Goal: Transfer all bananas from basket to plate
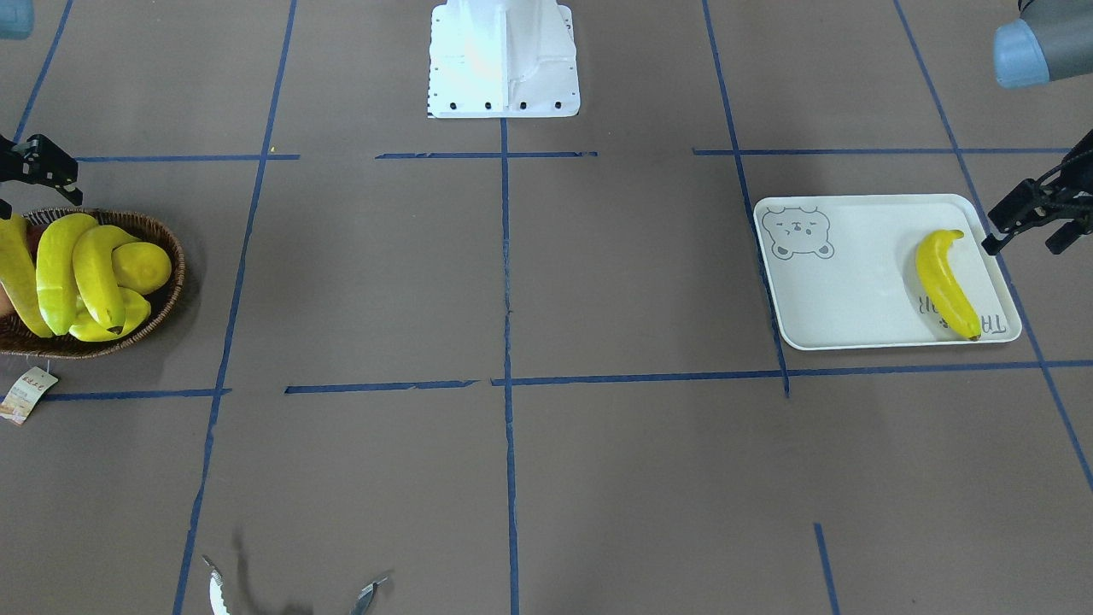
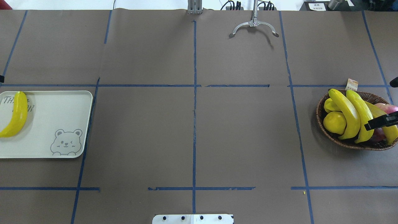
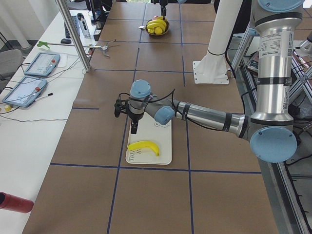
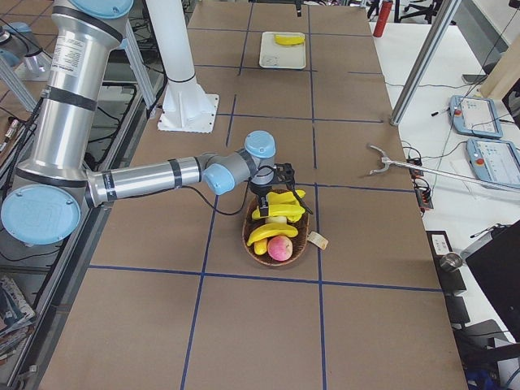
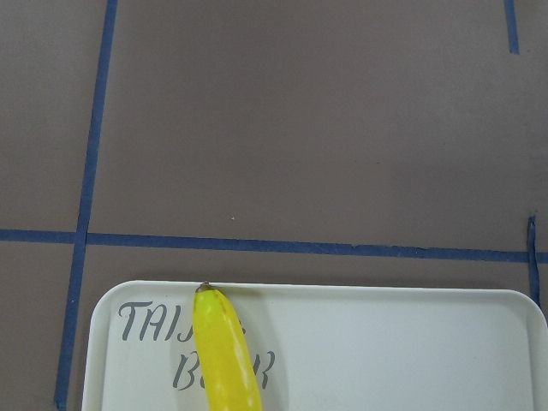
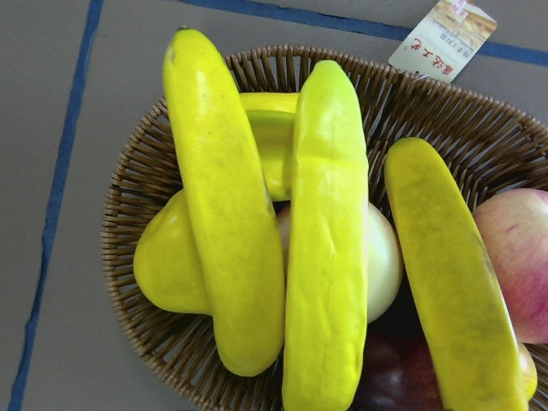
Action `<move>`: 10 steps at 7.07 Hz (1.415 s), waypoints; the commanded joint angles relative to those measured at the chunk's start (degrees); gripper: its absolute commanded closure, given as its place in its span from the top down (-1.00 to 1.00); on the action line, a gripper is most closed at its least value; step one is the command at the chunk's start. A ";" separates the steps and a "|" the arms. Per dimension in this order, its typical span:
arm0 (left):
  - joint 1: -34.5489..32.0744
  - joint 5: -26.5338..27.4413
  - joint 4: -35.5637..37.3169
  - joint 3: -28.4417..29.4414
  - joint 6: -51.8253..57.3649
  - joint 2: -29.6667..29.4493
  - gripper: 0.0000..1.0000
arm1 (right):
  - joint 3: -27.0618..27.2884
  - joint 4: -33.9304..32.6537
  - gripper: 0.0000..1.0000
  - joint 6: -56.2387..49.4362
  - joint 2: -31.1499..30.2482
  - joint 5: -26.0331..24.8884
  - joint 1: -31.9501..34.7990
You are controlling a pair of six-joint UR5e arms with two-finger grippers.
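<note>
My table [image 2: 140,130] is brown paper crossed by blue tape lines [image 2: 194,109], with a white side bench [image 3: 29,136] alongside. The white plate [image 1: 854,290] carries a bear face [image 1: 796,232] and grey lettering, "TAI" and "B…R" readable around the one banana [image 1: 946,284] lying across it. Three bananas [image 6: 325,248] lie piled in the wicker basket [image 2: 321,105], whose paper tag [image 1: 27,395] is too small to read. My left gripper [image 1: 1025,243] hangs spread and empty beside the plate, and my right gripper [image 2: 381,120] is over the basket, jaws open.
</note>
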 commanded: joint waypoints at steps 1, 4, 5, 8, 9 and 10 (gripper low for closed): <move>0.02 0.00 0.00 -0.05 0.00 0.00 1.00 | -1.46 0.99 0.67 -0.01 0.66 1.05 -0.06; 0.02 -0.09 0.00 -0.05 0.00 0.00 1.00 | -3.13 0.99 0.65 -0.36 2.41 1.05 0.03; 0.02 -0.17 0.00 -0.05 0.00 0.00 1.00 | -3.49 0.99 0.64 -0.27 3.12 0.97 -0.06; 0.02 -0.18 0.00 -0.05 0.00 -0.09 1.00 | -6.30 0.90 0.64 -0.54 4.70 1.14 0.03; 0.02 -0.18 0.00 -0.05 0.00 -0.09 1.00 | -6.74 0.99 0.64 -0.54 5.31 1.23 0.11; 0.02 -0.18 0.00 -0.05 0.00 -0.09 1.00 | -6.92 0.90 0.64 -0.54 5.58 1.32 0.11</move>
